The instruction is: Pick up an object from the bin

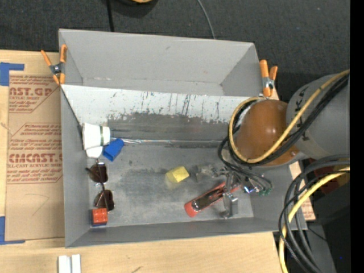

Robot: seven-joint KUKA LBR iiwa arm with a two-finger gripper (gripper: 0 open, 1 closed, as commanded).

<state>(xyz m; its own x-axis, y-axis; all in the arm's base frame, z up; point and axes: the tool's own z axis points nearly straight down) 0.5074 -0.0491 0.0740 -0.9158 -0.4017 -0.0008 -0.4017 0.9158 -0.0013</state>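
Note:
My gripper [230,202] is low in the bin's front right part, under the arm's orange dome. A long red and dark tool [203,201] lies slanted on the floor just to its left, its right end reaching the gripper. Whether the gripper is touching it, I cannot make out. A yellow block [177,175] rests a little further left, apart from both.
Along the left wall lie a white cup-like thing [94,138], a blue piece [114,149], dark brown sunglasses [101,186] and a small red block [99,216]. The arm and its cables cover the bin's right side.

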